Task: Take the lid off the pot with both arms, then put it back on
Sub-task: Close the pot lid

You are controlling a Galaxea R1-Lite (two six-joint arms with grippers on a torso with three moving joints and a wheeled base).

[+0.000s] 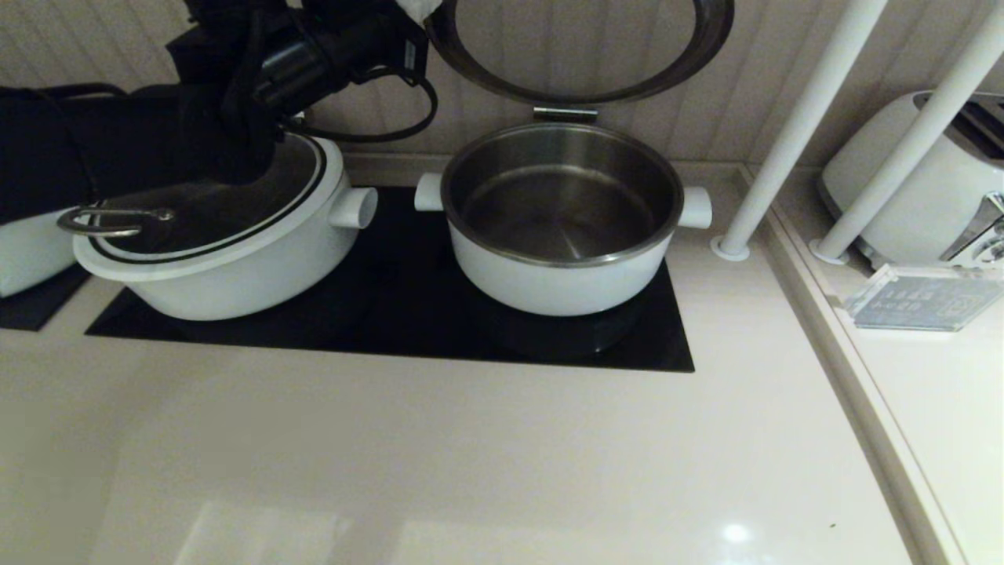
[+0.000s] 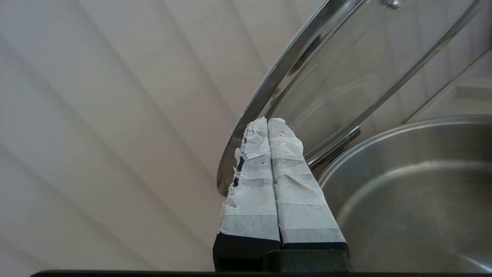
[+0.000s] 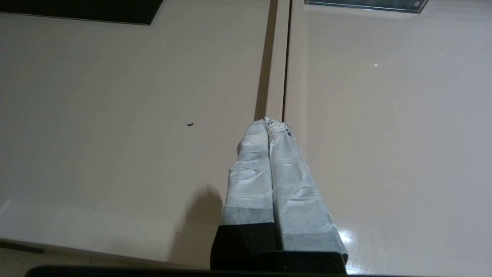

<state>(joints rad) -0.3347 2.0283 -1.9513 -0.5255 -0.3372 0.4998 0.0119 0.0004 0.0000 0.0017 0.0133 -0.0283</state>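
Lid (image 1: 580, 55) aloft above open pot (image 1: 561, 227), top cut off; left gripper (image 2: 267, 121) clenched empty beside its rim, right gripper (image 3: 269, 122) clenched empty.

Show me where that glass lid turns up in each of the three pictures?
Head view: the glass lid hangs at the top centre, above the open pot.
Left wrist view: the lid is just beyond the left claw, which is shut empty beside its rim.
Right wrist view: not in it.
Shared landmark: the open pot.

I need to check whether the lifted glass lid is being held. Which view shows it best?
The left wrist view: the left gripper is shut empty beside the glass lid's rim above the open pot. The head view crops the lid's top. The right wrist view misses it.
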